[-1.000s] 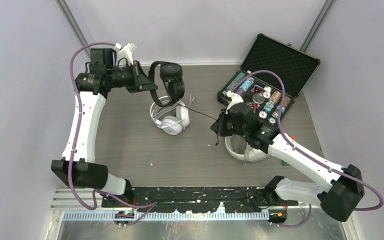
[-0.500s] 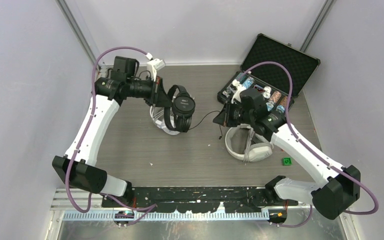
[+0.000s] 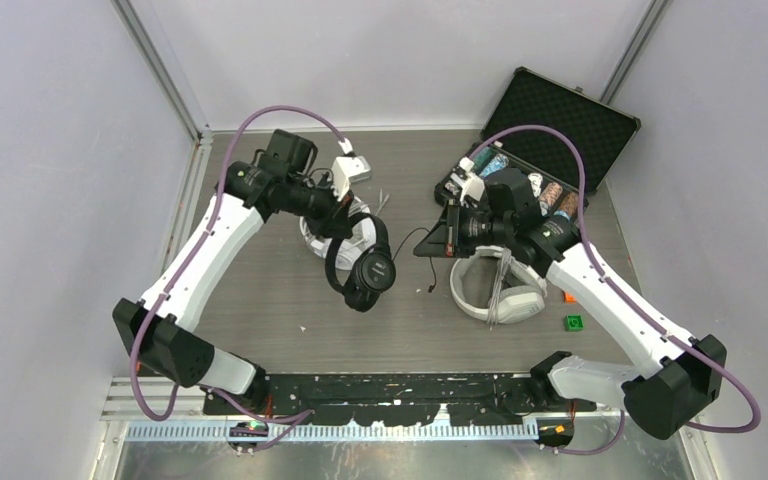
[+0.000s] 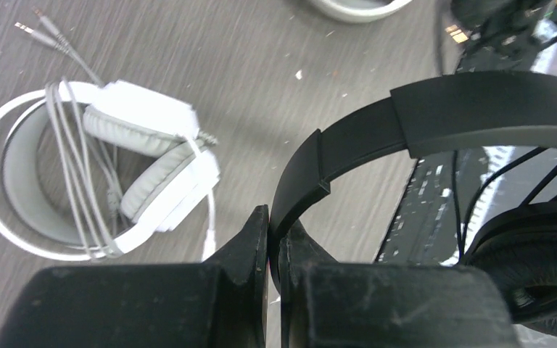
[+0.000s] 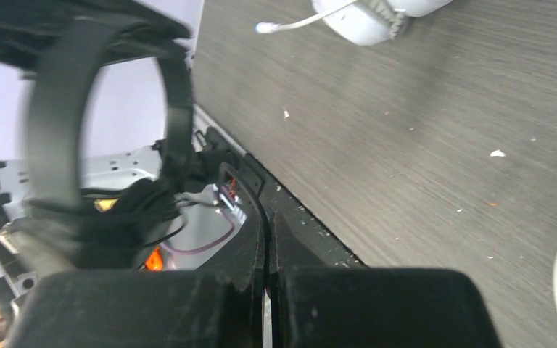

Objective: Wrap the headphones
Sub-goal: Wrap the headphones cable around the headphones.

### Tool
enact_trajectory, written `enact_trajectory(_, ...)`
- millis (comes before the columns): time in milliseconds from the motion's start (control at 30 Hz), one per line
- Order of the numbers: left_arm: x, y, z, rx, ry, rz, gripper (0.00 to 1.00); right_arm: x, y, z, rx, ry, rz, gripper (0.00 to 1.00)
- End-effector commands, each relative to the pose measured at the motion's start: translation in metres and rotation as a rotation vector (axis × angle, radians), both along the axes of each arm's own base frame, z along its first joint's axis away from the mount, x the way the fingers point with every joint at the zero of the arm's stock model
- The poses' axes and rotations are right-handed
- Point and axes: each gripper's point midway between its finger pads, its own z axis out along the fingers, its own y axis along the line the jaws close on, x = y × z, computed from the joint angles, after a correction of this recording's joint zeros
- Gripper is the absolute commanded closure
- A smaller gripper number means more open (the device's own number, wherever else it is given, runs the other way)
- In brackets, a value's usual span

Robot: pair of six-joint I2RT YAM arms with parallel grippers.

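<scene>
Black headset (image 3: 370,272), smooth curved band (image 4: 348,138) in pinch of left tool (image 4: 274,217); thin black cable (image 3: 410,236) in pinch of right tool (image 3: 427,247)

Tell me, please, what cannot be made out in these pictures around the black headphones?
- Right wrist view: the black headset is smeared by motion blur.
- Left wrist view: its earcup is cut off by the frame edge, so the turns of black cable cannot be counted.
- Top view: the right arm covers part of the chip case; the small green object is too small to name.
</scene>
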Motion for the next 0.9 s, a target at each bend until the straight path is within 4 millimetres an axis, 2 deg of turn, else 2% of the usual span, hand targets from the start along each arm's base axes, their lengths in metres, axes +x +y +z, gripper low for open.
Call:
enact_trajectory(0,0.014,0.011,0.002,0.1,-0.196,-0.004,1.0,-0.018,0.007,0.054,0.126,-0.008,0.064,1.0)
enact_trajectory(167,0.028,0.016,0.008,0.145,-0.347,0.048,1.0,-0.028,0.017,0.084,0.255,0.035,0.107,1.0)
enact_trajectory(300,0.031,0.019,0.007,0.188,-0.414,0.059,1.0,-0.023,0.026,0.106,0.384,0.056,0.088,1.0)
enact_trajectory(667,0.051,0.048,-0.004,0.354,-0.428,0.271,1.0,0.013,0.038,0.153,0.788,0.127,-0.05,1.0)
enact_trajectory(767,0.059,0.056,-0.004,0.383,-0.421,0.361,1.0,0.02,0.04,0.157,0.793,0.125,-0.089,1.0)
enact_trajectory(867,0.066,0.06,-0.01,0.413,-0.415,0.403,1.0,0.03,0.044,0.149,0.746,0.113,-0.152,1.0)
